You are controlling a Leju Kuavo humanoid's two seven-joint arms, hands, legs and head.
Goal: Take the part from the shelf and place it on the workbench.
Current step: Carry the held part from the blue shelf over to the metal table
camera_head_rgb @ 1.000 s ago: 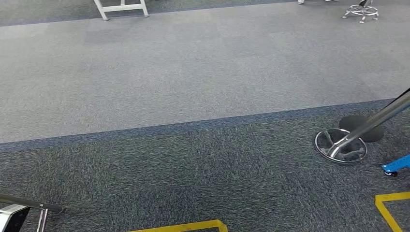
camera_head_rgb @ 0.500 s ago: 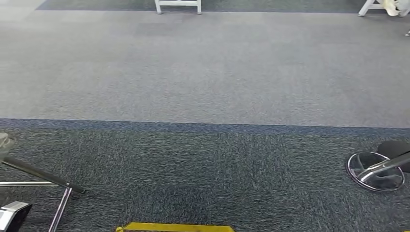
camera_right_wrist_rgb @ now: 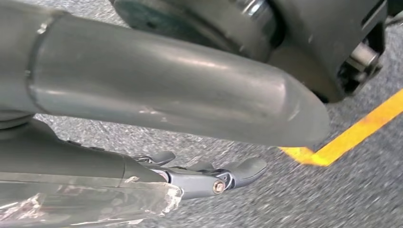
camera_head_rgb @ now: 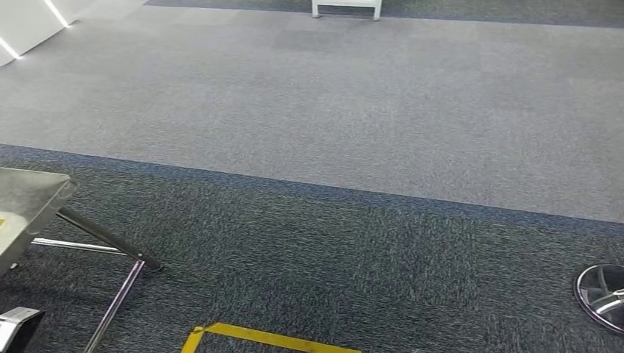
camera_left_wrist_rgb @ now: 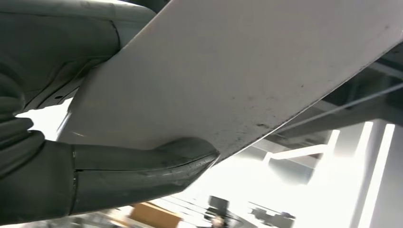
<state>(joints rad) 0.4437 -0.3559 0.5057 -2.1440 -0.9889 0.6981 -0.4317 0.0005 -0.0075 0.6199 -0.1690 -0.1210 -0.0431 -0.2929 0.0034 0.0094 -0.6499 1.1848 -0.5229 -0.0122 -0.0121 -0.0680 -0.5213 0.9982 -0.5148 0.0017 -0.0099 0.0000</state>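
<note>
Overhead, a flat pale part [camera_left_wrist_rgb: 247, 71] rests in the left hand [camera_left_wrist_rgb: 71, 156], its thick grey thumb [camera_left_wrist_rgb: 157, 161] pressed against the sheet's underside near one edge.

Smooth, matte and lightly speckled, the part spreads across the left wrist view, well beyond the thumb. Seen from the right wrist, the right hand [camera_right_wrist_rgb: 204, 178] hangs over dark flecked carpet [camera_right_wrist_rgb: 332, 199], dark fingers [camera_right_wrist_rgb: 242, 170] loosely extended and holding nothing, near a yellow tape line [camera_right_wrist_rgb: 351, 135]. From the head, a metal corner [camera_head_rgb: 26, 202] shows at left over grey carpet bands.
</note>
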